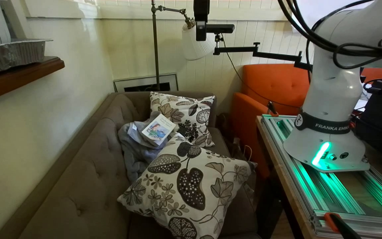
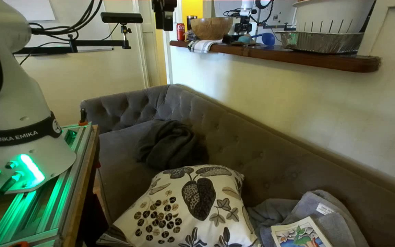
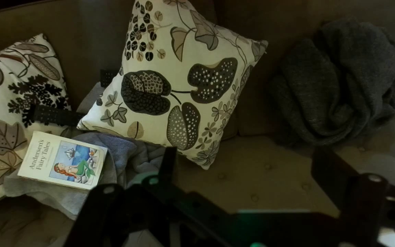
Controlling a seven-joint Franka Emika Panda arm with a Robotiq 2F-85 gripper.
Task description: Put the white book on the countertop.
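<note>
The white book (image 3: 62, 161) lies face up on a grey-blue cloth on the sofa, its cover showing a mermaid picture. It also shows in an exterior view (image 1: 159, 130), beside the cushions, and is partly cut off at the bottom of an exterior view (image 2: 302, 235). The countertop (image 2: 286, 58) is a brown wooden ledge on the pale wall above the sofa; its end also shows in an exterior view (image 1: 18, 79). My gripper (image 3: 245, 151) is open and empty, its fingers wide apart, high above the sofa. It also shows at the top edge of both exterior views (image 1: 201, 31) (image 2: 164, 20).
Leaf-patterned cushions (image 1: 191, 186) (image 1: 191, 116) lie beside the book. A dark blanket (image 2: 170, 144) is on the sofa. The ledge holds a foil tray (image 2: 321, 42), wooden bowl (image 2: 211, 28), cloth (image 2: 202, 45) and red can (image 2: 180, 32). A lamp (image 1: 194, 41) stands behind.
</note>
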